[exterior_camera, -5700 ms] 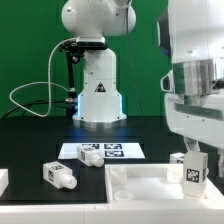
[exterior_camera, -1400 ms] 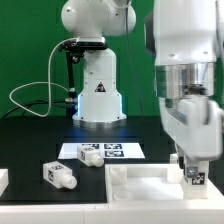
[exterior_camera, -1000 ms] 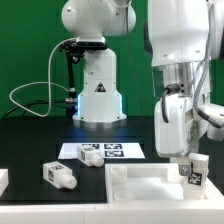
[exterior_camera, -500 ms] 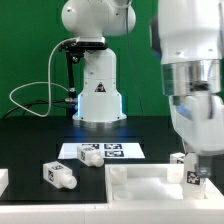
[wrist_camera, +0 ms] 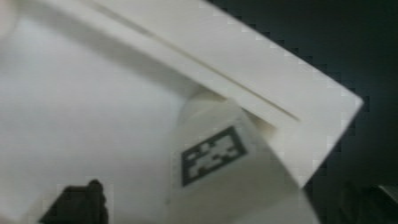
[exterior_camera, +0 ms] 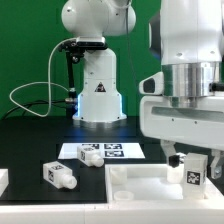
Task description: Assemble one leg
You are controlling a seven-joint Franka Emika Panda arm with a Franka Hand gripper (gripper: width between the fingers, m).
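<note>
One leg, a stubby white peg with a square tag, stands upright at the panel's corner on the exterior view's right. My gripper hangs right over it, the fingers showing below the broad white hand. In the wrist view the leg lies between the fingers of the gripper. One dark fingertip shows with a gap to the leg, so the jaws stand open. Two more legs lie loose: one on the table, one on the marker board.
The marker board lies behind the panel. The arm's white base with its cable stands at the back. A white part's edge shows at the exterior view's far left. The table is black.
The hand has turned about its vertical axis above the leg and sits a little lower than half a second ago. The leg stays upright at the panel's corner. The loose legs have not moved.
</note>
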